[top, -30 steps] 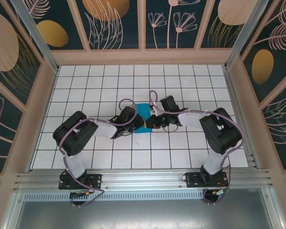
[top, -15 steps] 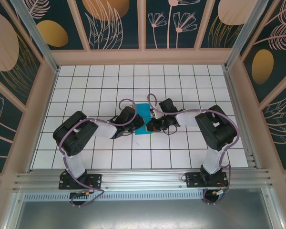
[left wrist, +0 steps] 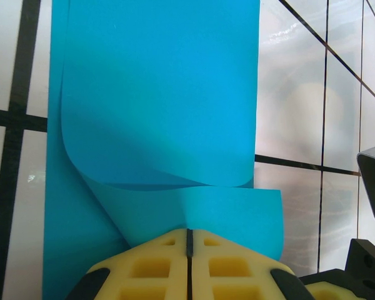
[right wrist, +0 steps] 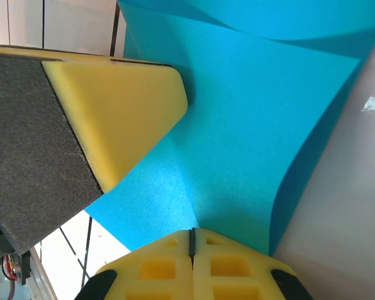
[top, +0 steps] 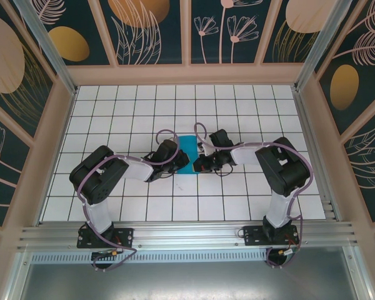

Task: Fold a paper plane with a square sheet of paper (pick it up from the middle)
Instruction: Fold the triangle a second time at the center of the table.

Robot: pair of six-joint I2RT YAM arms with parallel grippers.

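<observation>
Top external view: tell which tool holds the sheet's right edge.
The right tool, reaching in from the right; the left tool pinches the opposite edge of the cyan paper sheet.

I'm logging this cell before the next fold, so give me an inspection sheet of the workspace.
Surface: white tiled table, black grid lines.
Job's things: square sheet of paper, cyan, one flap curled over, no plane shape yet.
Clutter: nothing seen.
Grippers: left gripper and right gripper both shut on the sheet.
Cables: purple cables looped along both arms.
Surroundings: dark floral wall panels, metal rail at near edge.
</observation>
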